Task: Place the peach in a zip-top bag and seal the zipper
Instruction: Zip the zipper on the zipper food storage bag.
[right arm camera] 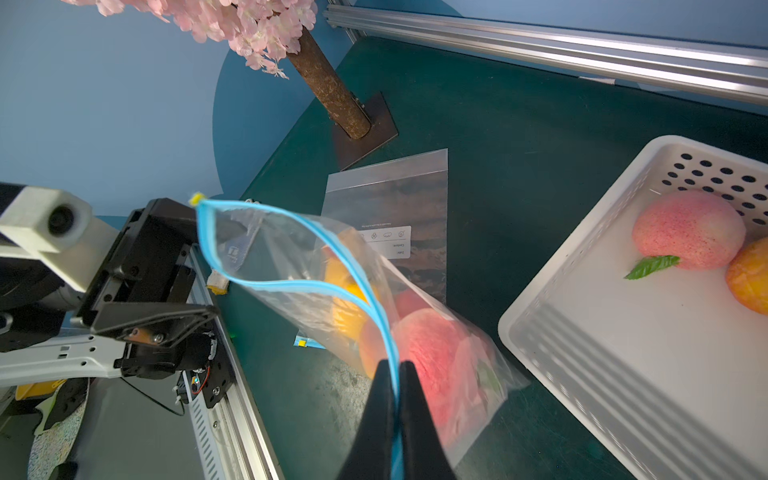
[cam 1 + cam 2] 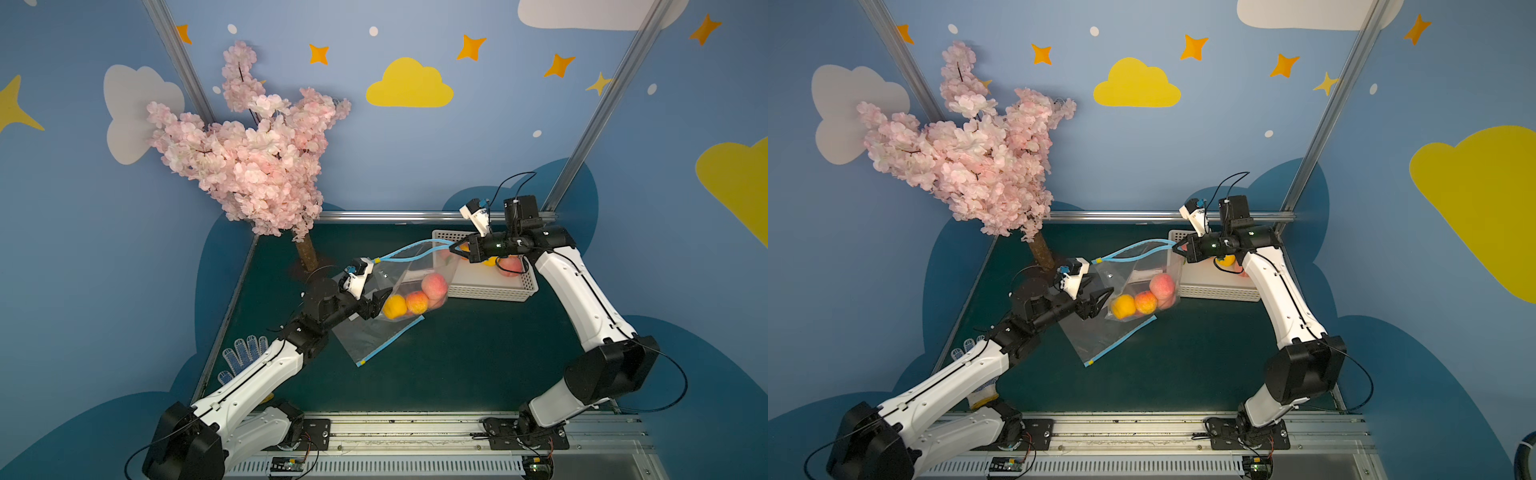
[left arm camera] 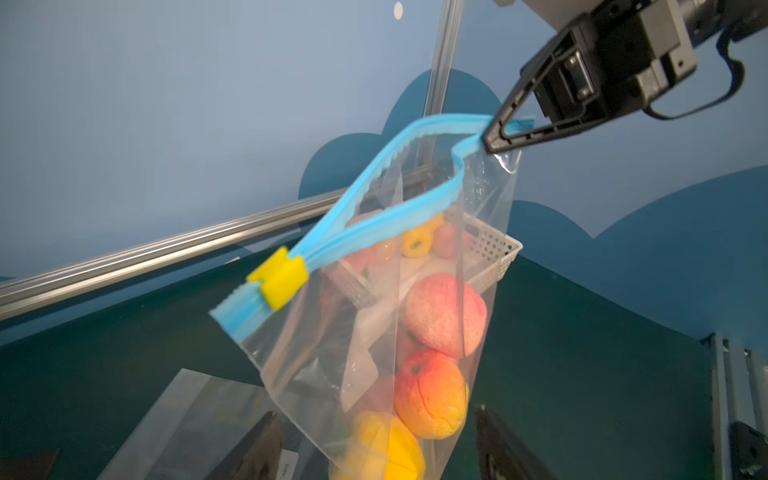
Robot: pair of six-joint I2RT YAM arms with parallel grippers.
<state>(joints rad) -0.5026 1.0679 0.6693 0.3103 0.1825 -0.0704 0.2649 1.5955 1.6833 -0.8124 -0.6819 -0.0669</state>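
Right gripper (image 1: 395, 374): jaws together, clamped on the bag at one end of its zipper, holding that corner up beside the basket.
Left gripper (image 2: 379, 302): jaws apart, one finger on either side of the bag's lower end. Whether either finger touches the film cannot be told.
Bag (image 3: 374, 332): clear, hanging tilted between the two grippers. Whether its bottom rests on the spare bag cannot be told.
Zipper (image 3: 374, 224): two blue tracks, parted into a loop along most of the mouth and joined at the end away from the right gripper.
Slider (image 3: 279, 277): yellow, on the zipper at the joined end.
Peaches: some are inside the bag, at its lower end. The pink peach (image 2: 434, 285) is uppermost, the red-orange peach (image 2: 417, 302) just below it, the yellow peach (image 2: 395, 306) lowest.
Basket (image 1: 561, 257): white and perforated, on the table behind the bag. It holds a leafed peach (image 1: 688, 228) just beside an orange fruit (image 1: 748, 278).
Spare bag (image 2: 374, 336): flat on the table, beneath the hanging bag.
Tree (image 2: 249, 158): pink blossom, at the table's far left corner.
Glove (image 2: 243, 353): dotted, at the table's left edge, beside the left arm.
Table (image 2: 457, 353): dark green.
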